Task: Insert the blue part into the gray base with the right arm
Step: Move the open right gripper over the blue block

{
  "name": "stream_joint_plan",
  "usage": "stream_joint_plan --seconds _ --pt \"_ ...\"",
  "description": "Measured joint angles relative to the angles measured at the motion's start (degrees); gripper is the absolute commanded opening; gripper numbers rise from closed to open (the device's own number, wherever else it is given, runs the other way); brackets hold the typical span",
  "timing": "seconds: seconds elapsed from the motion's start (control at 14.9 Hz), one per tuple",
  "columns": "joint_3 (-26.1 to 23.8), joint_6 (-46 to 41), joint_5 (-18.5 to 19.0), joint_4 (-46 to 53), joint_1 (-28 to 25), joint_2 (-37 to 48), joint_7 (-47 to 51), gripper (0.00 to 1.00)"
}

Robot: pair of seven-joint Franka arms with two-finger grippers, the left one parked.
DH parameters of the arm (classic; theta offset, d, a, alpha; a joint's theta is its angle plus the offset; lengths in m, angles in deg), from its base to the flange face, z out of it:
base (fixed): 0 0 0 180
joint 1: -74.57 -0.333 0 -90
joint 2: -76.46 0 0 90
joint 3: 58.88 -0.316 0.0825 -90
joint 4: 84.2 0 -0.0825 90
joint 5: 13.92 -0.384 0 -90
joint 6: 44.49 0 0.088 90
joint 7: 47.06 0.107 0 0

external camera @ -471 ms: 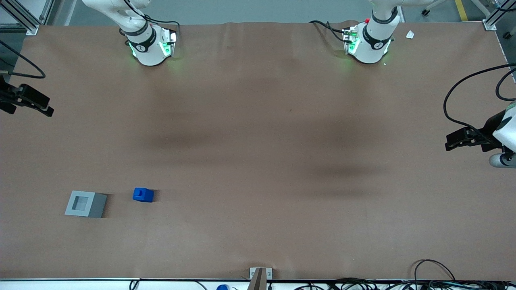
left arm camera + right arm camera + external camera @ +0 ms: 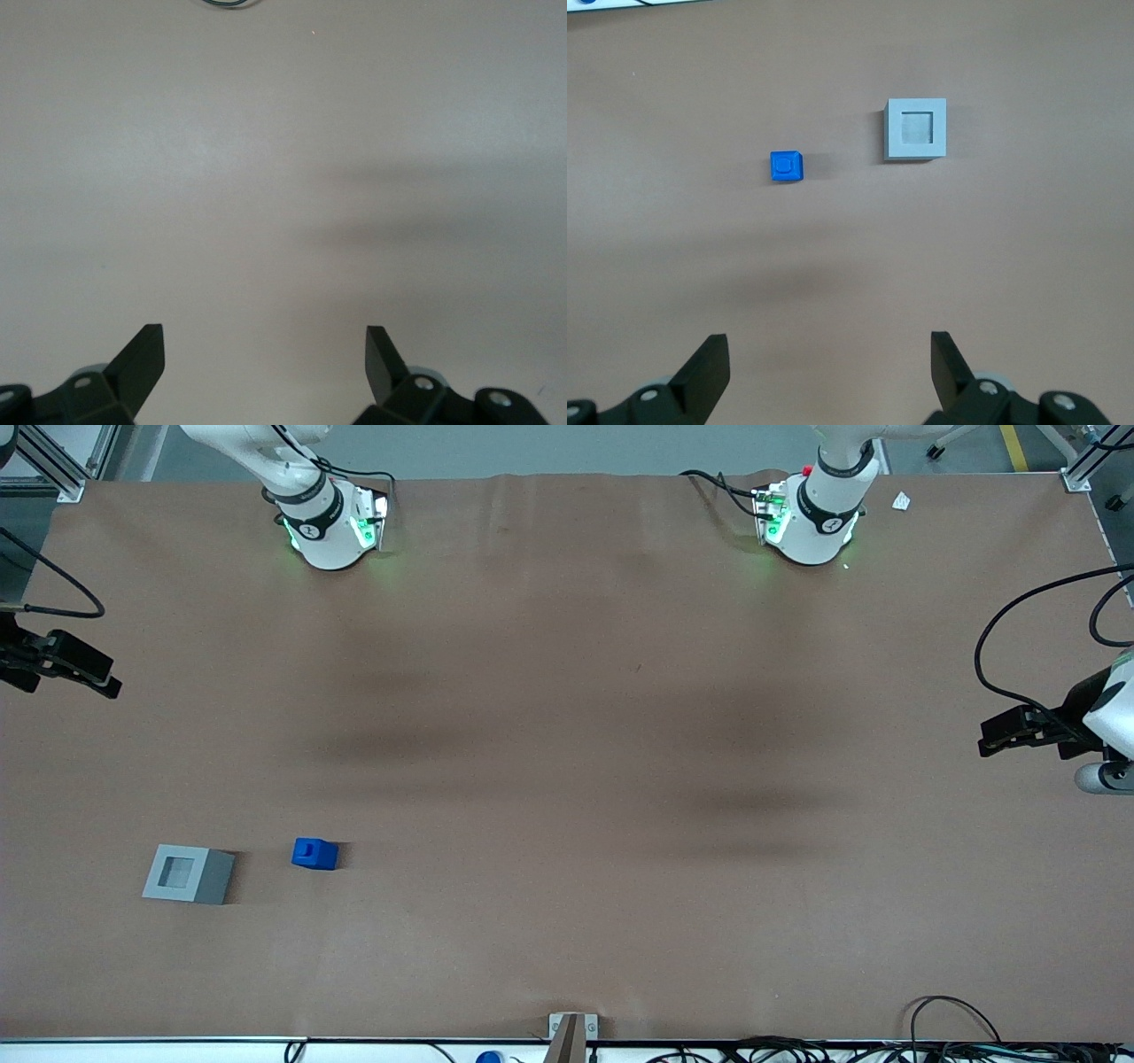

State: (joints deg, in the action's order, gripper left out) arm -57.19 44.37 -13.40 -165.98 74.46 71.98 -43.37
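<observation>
The blue part (image 2: pixel 314 854) sits on the brown table, stub up, beside the gray base (image 2: pixel 189 874), a short gap apart. Both lie toward the working arm's end of the table. The base's square recess faces up and holds nothing. My right gripper (image 2: pixel 104 677) hangs above the table at the working arm's edge, farther from the front camera than both things. In the right wrist view the gripper (image 2: pixel 828 354) is open and holds nothing, well apart from the blue part (image 2: pixel 787 166) and the gray base (image 2: pixel 916 129).
The two arm bases (image 2: pixel 332 527) stand at the table's back edge. A small white scrap (image 2: pixel 901 501) lies near the parked arm's base. A metal bracket (image 2: pixel 571 1032) and loose cables (image 2: pixel 957 1027) sit at the front edge.
My right gripper has shifted slightly toward the front camera. The blue part and the gray base have not moved.
</observation>
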Motion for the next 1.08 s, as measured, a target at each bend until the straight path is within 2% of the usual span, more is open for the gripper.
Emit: stream_joint_plan --seconds 0.4,1.08 --pt "0.47 3.42 0.01 -0.54 2.3 -2.39 -0.03 1.0" --pt "0.27 15.07 -0.96 -1.42 2.85 -15.93 0.06 1.0"
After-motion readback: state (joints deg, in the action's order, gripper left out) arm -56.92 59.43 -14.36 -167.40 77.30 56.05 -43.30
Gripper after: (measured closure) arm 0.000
